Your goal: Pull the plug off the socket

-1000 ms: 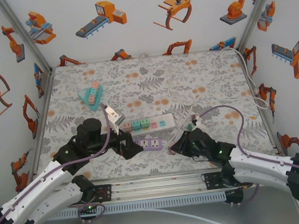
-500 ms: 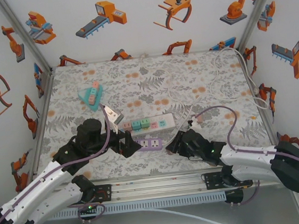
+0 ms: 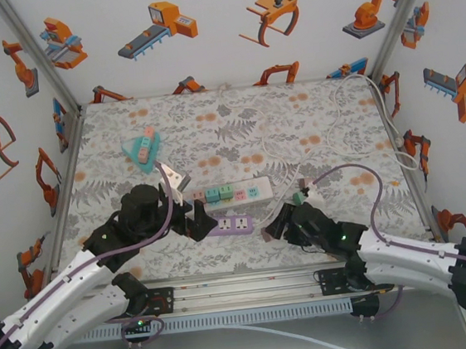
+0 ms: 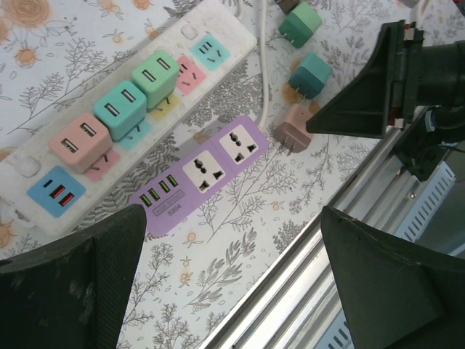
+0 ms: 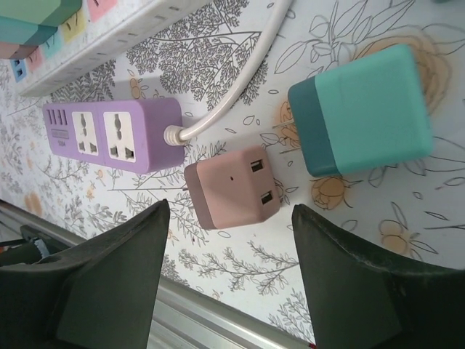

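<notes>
Though forward before, right pincer back.

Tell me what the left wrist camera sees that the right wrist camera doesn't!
Left wrist, not right wrist: the metal pins of the pink plug, and the slots on top of the three chargers sitting in the white strip. Right wrist, not left wrist: that plug's two USB holes. Both: the purple socket block, the pink plug lying loose beside it, the teal plug and the white cable.
</notes>
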Action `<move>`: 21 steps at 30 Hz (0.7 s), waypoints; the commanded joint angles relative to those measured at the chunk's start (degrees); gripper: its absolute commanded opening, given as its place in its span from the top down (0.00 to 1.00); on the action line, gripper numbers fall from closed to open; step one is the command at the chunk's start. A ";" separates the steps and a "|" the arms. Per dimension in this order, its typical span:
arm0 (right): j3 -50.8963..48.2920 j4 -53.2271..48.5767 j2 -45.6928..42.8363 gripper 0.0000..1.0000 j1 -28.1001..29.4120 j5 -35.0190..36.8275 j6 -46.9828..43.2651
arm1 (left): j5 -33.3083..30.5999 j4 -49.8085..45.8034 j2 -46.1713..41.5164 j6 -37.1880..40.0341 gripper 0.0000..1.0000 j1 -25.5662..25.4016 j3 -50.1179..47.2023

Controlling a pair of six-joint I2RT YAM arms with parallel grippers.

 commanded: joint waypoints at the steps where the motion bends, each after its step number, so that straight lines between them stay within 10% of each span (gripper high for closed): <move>1: 4.90 -6.77 -2.73 0.37 0.44 5.15 -5.83 | -4.86 0.37 -1.04 0.01 0.03 -0.30 0.04; 10: 13.15 7.30 1.75 0.20 -0.34 15.65 -51.08 | -16.37 0.83 -1.42 -3.22 0.03 0.14 -0.98; 21: 24.14 12.22 23.58 0.18 -12.58 -34.73 -98.46 | -19.17 -4.71 -3.40 -9.40 0.03 9.24 -1.99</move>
